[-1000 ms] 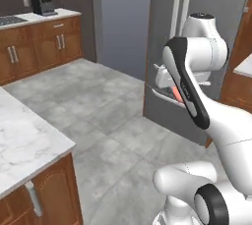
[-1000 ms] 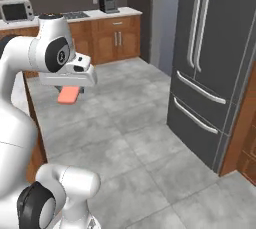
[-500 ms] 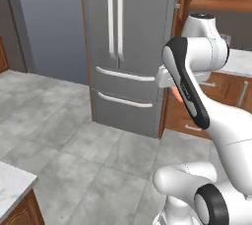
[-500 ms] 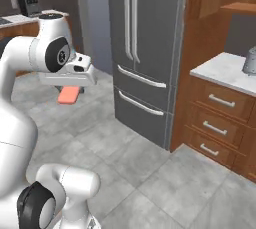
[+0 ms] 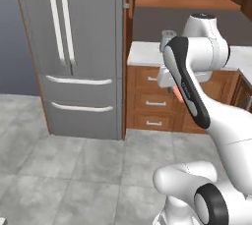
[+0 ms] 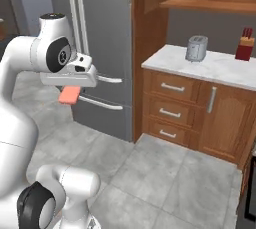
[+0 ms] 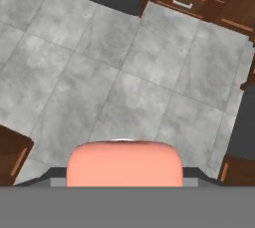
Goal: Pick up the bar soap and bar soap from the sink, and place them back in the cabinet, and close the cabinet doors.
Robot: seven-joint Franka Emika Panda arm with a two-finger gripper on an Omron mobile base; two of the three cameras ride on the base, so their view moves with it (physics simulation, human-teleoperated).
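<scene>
The gripper is clamped on a salmon-pink bar soap, held above the tiled floor. Since the earlier frame the base has turned: the toaster now appears at 1 o'clock, the refrigerator at 10 o'clock.

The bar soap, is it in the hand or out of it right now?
In the hand: the bar soap hangs beneath it, well above the floor.

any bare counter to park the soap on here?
Yes: bare counter between the toaster and the red box, plus the front strip before both. Tightest right around those two. The hand holds the soap over open floor.
</scene>
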